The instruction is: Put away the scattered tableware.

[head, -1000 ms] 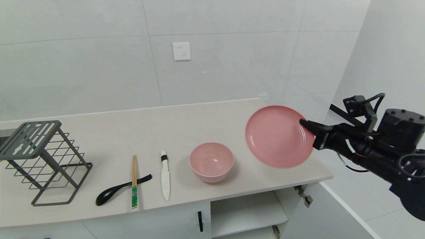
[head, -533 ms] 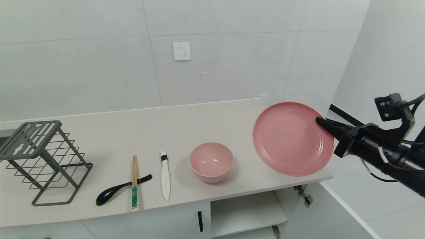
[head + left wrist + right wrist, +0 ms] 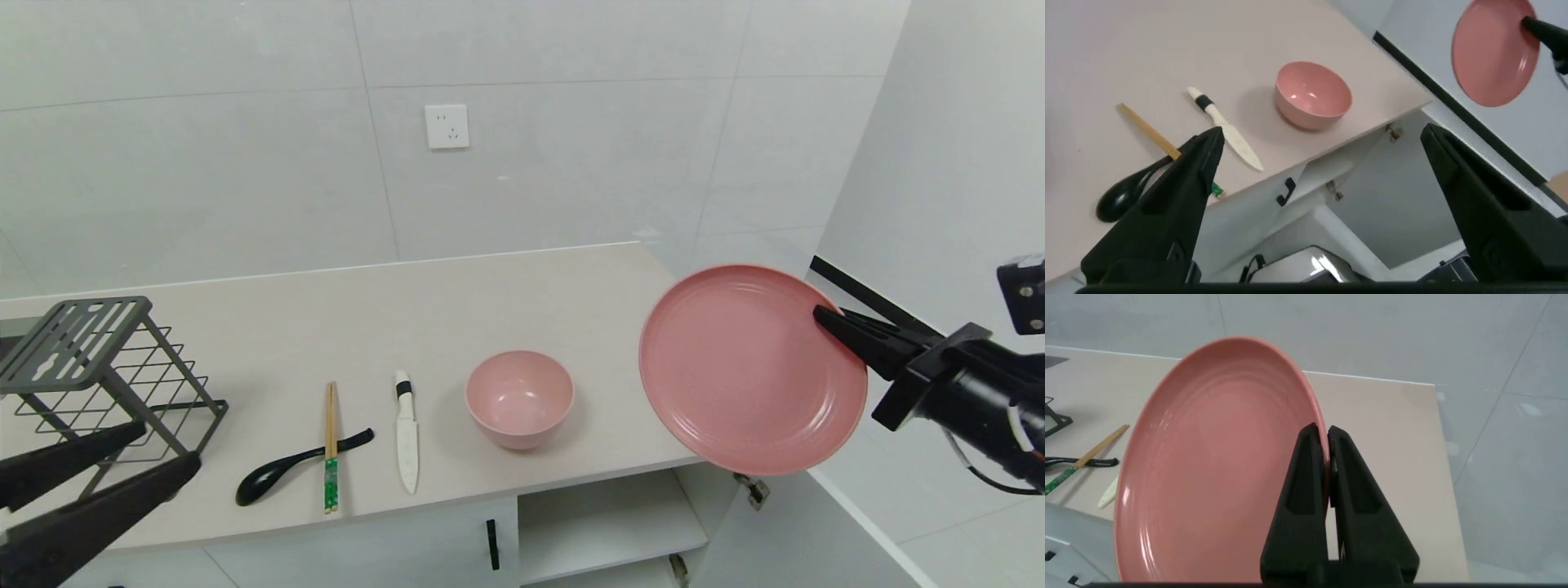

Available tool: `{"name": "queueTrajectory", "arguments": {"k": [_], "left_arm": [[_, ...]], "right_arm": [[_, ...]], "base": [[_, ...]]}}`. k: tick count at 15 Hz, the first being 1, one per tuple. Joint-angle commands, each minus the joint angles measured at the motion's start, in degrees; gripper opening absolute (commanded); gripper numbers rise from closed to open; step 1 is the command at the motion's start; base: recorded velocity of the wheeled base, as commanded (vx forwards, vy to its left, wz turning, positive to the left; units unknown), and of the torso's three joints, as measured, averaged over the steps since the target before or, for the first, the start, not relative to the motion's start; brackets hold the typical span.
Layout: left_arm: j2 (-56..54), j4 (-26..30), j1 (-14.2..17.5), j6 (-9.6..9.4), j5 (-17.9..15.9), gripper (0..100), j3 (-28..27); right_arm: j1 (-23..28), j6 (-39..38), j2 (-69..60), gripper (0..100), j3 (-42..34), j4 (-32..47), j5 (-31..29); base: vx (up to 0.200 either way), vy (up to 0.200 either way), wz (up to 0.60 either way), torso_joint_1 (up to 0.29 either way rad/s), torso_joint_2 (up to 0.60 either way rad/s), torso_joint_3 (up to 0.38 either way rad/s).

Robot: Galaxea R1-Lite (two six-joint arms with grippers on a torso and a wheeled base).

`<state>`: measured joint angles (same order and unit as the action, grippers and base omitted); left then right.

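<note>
A broad band of countertop (image 3: pixel 490 294) runs open between the wall and the front row of tableware. In that row the spoon (image 3: pixel 277 472), chopsticks (image 3: pixel 330 441), knife (image 3: pixel 406 433) and bowl (image 3: pixel 519 398) leave narrow gaps. The chopsticks cross the spoon's handle. The wire rack (image 3: pixel 98 384) blocks the left end. The tilted plate (image 3: pixel 747 367) hangs at the right end, above the open cupboard (image 3: pixel 604 523).

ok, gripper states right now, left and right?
Left gripper: open, holding nothing.
Right gripper: closed on the pink plate, gripping its rim.
</note>
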<state>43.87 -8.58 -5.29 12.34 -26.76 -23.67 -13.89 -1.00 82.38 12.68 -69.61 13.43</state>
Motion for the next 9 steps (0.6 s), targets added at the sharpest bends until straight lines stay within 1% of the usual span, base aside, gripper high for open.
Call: {"name": "queueTrajectory", "arguments": {"k": [1,2,3,4,5,7,8,9], "left_arm": [[13.0,-1.8,-5.2,-0.38,0.2,100,-3.0],[14.4,-1.7,-6.3,-0.38,0.2,100,-3.3],[18.1,-1.8,-8.1,-0.47,0.7,100,-4.0],[19.5,-1.8,-8.6,-0.47,1.3,100,-4.4],[23.9,-1.9,-10.4,-0.47,3.3,100,-5.6],[28.9,-2.0,-11.7,-1.09,8.1,100,-6.7],[30.6,-2.0,-12.3,-1.09,8.8,100,-7.4],[35.1,-2.2,-14.7,-1.09,9.4,100,-10.1]], "right_arm": [[0.1,0.0,-1.5,0,-1.4,0.0,0.0],[0.3,0.0,-1.8,0,-1.8,0.0,-0.1],[0.8,0.0,-2.8,0,-2.7,0.0,0.0],[1.1,0.0,-3.3,0,-3.4,0.0,0.0],[2.0,0.2,-4.6,0,-5.0,0.0,0.0],[3.5,1.1,-6.0,0,-7.1,-0.1,0.2],[4.2,1.9,-6.1,0,-7.7,-0.2,0.6],[7.2,3.7,-6.3,0,-9.2,-0.4,3.2]], "base": [[0.000,0.000,0.00,0.000,0.00,0.000],[0.000,0.000,0.00,0.000,0.00,0.000],[0.000,0.000,0.00,0.000,0.00,0.000],[0.000,0.000,0.00,0.000,0.00,0.000],[0.000,0.000,0.00,0.000,0.00,0.000],[0.000,0.000,0.00,0.000,0.00,0.000],[0.000,0.000,0.00,0.000,0.00,0.000],[0.000,0.000,0.00,0.000,0.00,0.000]]}}
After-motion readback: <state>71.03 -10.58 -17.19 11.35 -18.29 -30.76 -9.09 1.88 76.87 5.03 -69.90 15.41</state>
